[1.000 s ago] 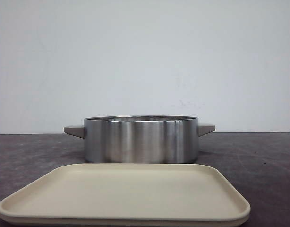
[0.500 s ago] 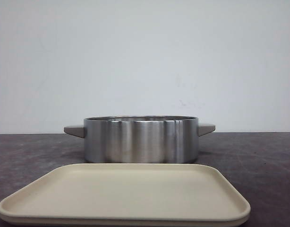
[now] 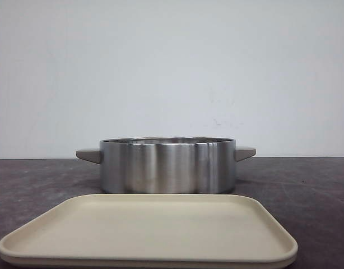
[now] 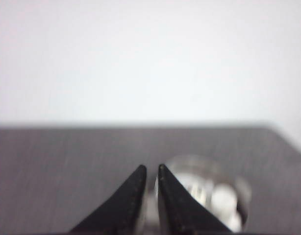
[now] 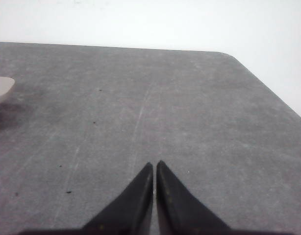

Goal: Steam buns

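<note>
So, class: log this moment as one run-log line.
left gripper: shut, empty | right gripper: shut, empty | pot: behind tray | tray: bare | buns: not clearly seen

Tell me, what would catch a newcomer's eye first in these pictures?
A shiny steel pot with two stubby handles stands mid-table, and a bare beige tray lies just in front of it, nearest the camera. In each wrist view a pair of black jaws sits pressed together above the dark table. The left wrist view is blurred, with whitish shapes in the pot.
</note>
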Tool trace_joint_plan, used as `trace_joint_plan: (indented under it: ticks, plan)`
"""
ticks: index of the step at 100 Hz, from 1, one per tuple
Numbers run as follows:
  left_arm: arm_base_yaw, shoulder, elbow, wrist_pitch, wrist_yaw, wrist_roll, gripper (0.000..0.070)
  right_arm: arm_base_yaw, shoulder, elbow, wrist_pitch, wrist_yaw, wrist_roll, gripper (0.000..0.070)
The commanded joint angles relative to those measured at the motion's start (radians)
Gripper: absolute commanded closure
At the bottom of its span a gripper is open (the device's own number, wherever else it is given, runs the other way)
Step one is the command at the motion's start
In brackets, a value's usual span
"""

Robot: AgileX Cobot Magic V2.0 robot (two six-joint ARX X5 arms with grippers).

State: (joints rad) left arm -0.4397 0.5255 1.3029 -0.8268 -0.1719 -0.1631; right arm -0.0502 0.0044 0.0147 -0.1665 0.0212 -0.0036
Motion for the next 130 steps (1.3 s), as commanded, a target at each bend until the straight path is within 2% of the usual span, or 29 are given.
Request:
trace_joint_plan:
  ticks: [1,15,22,32,57,78,96,115,130]
  plan:
    - [0.037,-0.032,-0.114,0.155,0.045,0.037,0.07,-0.001,-0.001,-0.003,0.014,0.003,-0.005,0.0694]
    - [0.161,-0.17,-0.44,0.42,0.226,0.036,0.07,-0.001,-0.001,-0.003,0.014,0.003,-0.005,0.0694]
    - [0.211,-0.226,-0.581,0.495,0.302,0.034,0.07,-0.001,-0.001,-0.003,0.014,0.003,-0.005,0.0694]
    - [0.274,-0.288,-0.74,0.546,0.356,0.033,0.07,-0.001,-0.001,-0.003,0.014,0.005,-0.005,0.0694]
    - [0.412,-0.409,-1.04,0.648,0.313,0.031,0.07,-0.001,-0.001,-0.003,0.014,0.005,-0.005,0.0694]
    - [0.501,-0.454,-1.152,0.674,0.311,0.028,0.07,-0.001,-0.001,-0.003,0.014,0.005,-0.005,0.0694]
    - [0.512,-0.456,-1.206,0.697,0.295,0.061,0.07,-0.001,-0.001,-0.003,0.014,0.005,-0.005,0.0694]
    - [0.512,-0.49,-1.288,0.756,0.291,0.037,0.07,-0.001,-0.001,-0.003,0.014,0.005,-0.005,0.0694]
    - [0.513,-0.522,-1.29,0.709,0.278,0.052,0.07,-0.001,-0.001,-0.003,0.014,0.005,-0.005,0.0694]
